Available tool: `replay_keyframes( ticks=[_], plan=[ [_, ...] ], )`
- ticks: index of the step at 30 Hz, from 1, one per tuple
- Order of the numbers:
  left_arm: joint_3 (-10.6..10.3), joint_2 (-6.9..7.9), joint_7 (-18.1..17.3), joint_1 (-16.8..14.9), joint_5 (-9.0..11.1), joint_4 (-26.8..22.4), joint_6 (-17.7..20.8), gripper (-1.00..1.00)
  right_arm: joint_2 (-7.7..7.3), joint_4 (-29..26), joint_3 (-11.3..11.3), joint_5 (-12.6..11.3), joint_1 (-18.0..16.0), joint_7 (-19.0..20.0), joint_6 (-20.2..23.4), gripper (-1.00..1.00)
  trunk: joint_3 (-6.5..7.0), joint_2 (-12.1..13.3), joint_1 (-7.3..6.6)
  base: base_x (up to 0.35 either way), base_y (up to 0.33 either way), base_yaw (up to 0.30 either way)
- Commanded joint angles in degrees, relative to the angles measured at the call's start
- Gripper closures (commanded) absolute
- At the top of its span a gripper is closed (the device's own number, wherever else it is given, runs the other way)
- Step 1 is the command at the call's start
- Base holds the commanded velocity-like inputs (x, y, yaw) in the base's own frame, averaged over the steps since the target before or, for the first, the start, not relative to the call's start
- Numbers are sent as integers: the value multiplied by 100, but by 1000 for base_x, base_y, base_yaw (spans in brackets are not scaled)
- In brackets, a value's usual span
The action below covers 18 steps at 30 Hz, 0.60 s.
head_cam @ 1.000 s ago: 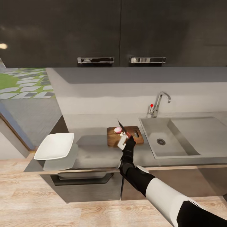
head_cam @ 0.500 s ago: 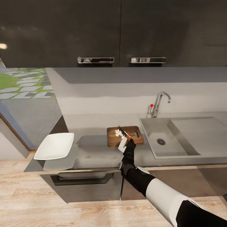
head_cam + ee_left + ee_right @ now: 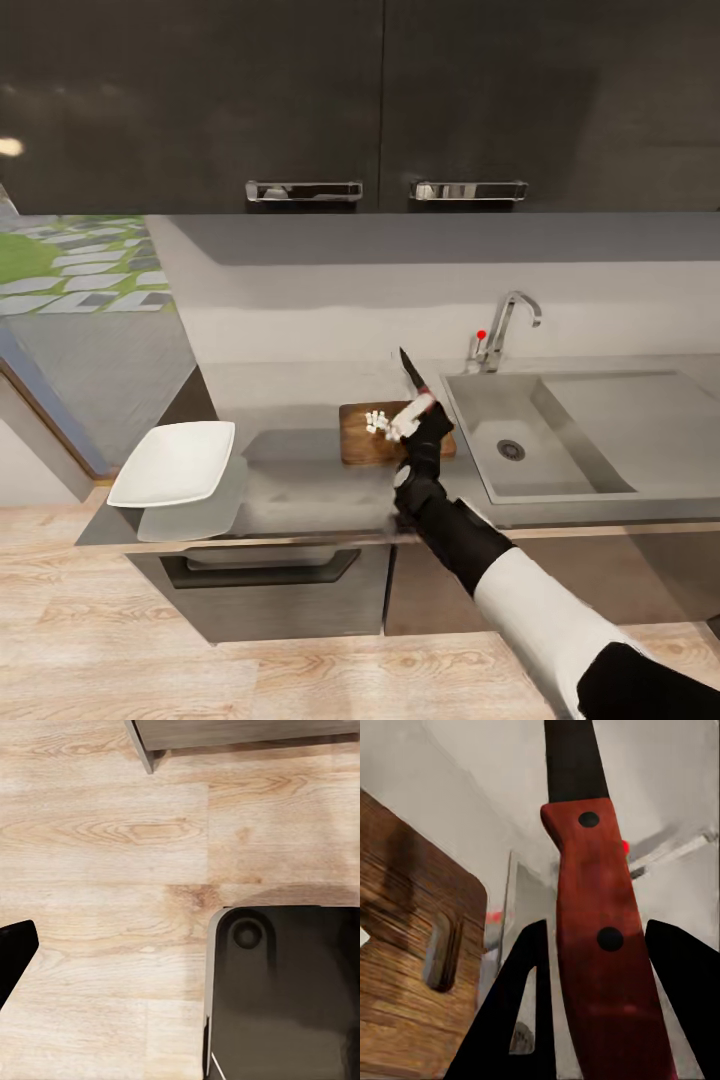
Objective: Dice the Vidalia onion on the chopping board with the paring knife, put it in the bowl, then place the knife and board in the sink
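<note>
At the near edge of the worktop (image 3: 300,495), the right arm reaches up from the lower right, and the right claw (image 3: 418,412) is clamped on the red handle of the knife (image 3: 412,377). The right wrist view confirms this: the handle (image 3: 598,945) sits between the two dark fingers (image 3: 521,1012), blade pointing away.

Change since one second ago: the whole pink onion on the board has been replaced by a cluster of small pale onion pieces (image 3: 377,421), and the knife, which was down at the board, is now raised with its blade tilted up and back toward the wall. Judgement: the dicing step is done; putting the knife down is next.

Position: the pieces lie on the middle of the brown board (image 3: 360,440), just beside and below the claw, on its left. The board lies beside the left rim of the sink (image 3: 480,470). The white bowl (image 3: 174,462) stands well apart at the left end of the worktop.

The left claw's state cannot be told; its wrist view shows wooden floor (image 3: 112,832).
</note>
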Motion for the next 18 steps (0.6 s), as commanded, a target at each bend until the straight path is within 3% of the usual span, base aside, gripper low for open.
replay_keyframes(
  ticks=[1,3,4,6,7,8,9,10,13,14,16,18],
  plan=[
    [-49,8,22,1,59,-12,-9,-100,-14,-280,-583,5,-3,27,40,100,-11,-11,4,0,0,0],
    [-49,7,20,1,59,-6,-9,-100,-25,-670,-1335,4,-5,230,75,100,-11,-11,4,0,0,0],
    [-49,6,20,1,59,0,-9,-100,-32,-970,-1842,0,-4,535,157,100,-11,-11,4,0,0,0],
    [-49,6,19,1,59,41,-9,-100,-55,-1376,-2751,2,-6,1652,573,100,-11,-11,4,0,0,0],
    [-49,2,21,1,57,49,-9,-100,-107,-1457,-3088,7,-7,2361,731,100,-11,-11,4,0,0,0],
    [-49,-18,23,1,55,52,-9,-100,-167,-1488,-3261,10,-6,2811,791,100,-11,-11,4,0,0,0],
    [-49,-65,26,1,52,56,-9,-100,-303,-1521,-3463,15,-8,3539,854,100,-11,-11,4,0,0,0],
    [-49,-77,27,1,51,58,-9,-100,-354,-1528,-3518,17,-7,3774,868,100,-11,-11,4,0,0,0],
    [-49,-96,28,1,50,79,-9,-100,-632,-1486,-3947,4,-4,4220,868,100,-11,-11,4,0,0,0],
    [-49,-98,31,1,48,75,-9,-100,-702,-1419,-4237,-2,-3,4369,848,100,-11,-11,4,0,0,0],
    [-49,-102,35,1,45,61,-5,-100,-766,-1308,-4653,6,-2,4653,726,100,-11,-11,4,15,0,0],
    [-49,-100,37,1,49,64,-1,-100,-789,-1257,-4784,12,-1,4788,671,100,-11,-11,4,85,0,0]
  ],
)
